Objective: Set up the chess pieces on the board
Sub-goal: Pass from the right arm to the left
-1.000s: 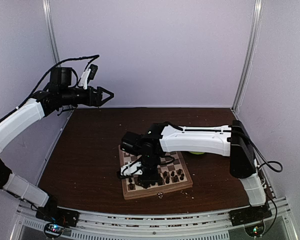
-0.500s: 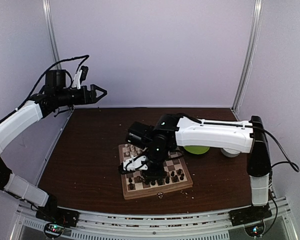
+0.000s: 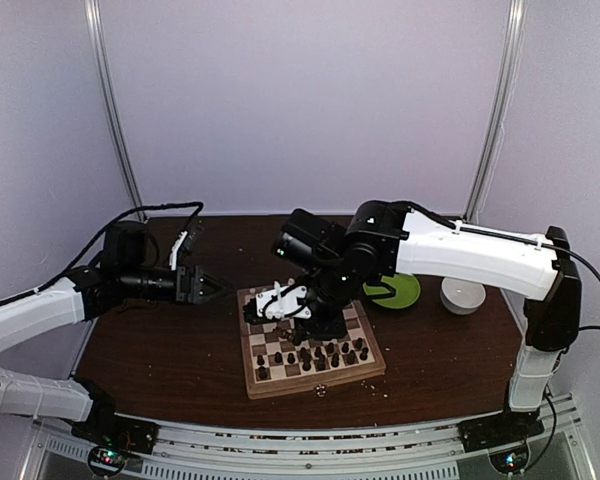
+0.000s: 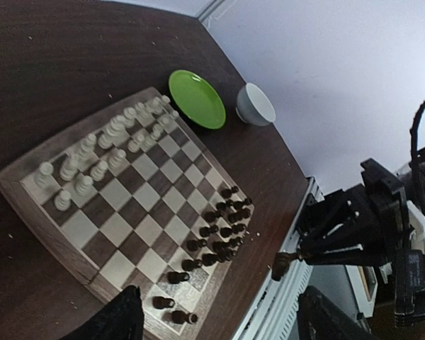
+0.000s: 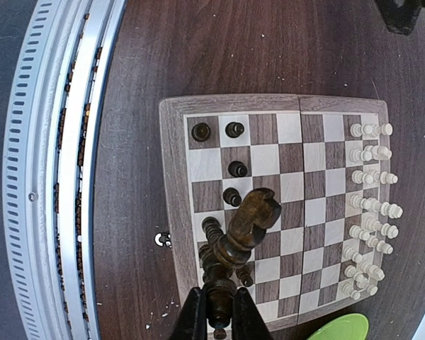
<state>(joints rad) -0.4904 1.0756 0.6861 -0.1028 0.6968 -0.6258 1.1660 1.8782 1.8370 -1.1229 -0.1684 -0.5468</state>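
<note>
The board (image 3: 316, 384) lies on the brown table, with dark chess pieces (image 3: 310, 356) crowded along its near rows. Pale pieces (image 5: 369, 207) line its far rows. My right gripper (image 5: 218, 313) hovers above the board's near side, shut on the base of a dark knight (image 5: 252, 218). In the top view the right gripper (image 3: 294, 316) hides part of the back rows. My left gripper (image 3: 206, 287) hangs left of the board, open and empty. In its wrist view its dark fingertips (image 4: 119, 320) frame the board (image 4: 30, 212) and the held knight (image 4: 281, 264).
A green plate (image 3: 400, 291) and a white bowl (image 3: 463, 296) stand right of the board at the back. The metal rail (image 5: 60, 177) runs along the table's near edge. Pale crumbs dot the table by the board's clasp (image 5: 163, 240).
My left arm has dropped from high at the back left to low beside the board. My right arm has lifted and swung back with the knight, uncovering the plate and bowl.
</note>
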